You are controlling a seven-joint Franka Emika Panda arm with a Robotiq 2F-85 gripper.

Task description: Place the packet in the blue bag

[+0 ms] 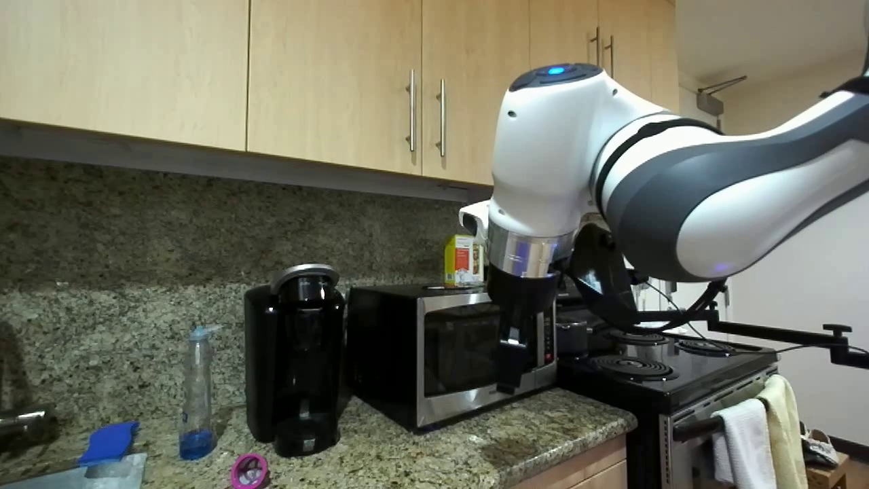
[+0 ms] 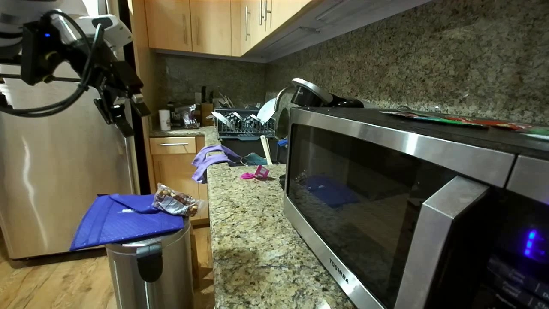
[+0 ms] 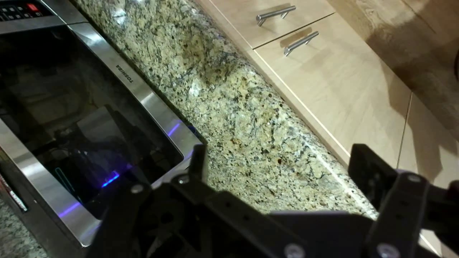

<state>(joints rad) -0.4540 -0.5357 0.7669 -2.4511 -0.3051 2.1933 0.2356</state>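
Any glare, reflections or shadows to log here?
Wrist view: blue streaks reflect off the black-and-silver microwave; shadows cross the pale wooden cabinet. In an exterior view, glare streaks the tall stainless fridge, and the microwave glass apparently mirrors the flat blue bag.

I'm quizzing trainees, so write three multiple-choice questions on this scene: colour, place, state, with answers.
1. What colour is the cloth hanging off the counter? A) purple B) red C) orange
2. Where is the blue bag? A) on the counter B) under the cloth C) on the steel bin
3. How is the claw? A) holding the bag B) open C) holding the cloth

Key: 1A, it shows purple in an exterior view; 2C, it lies atop the bin, the packet at its edge; 3B, jaws apart in the wrist view.
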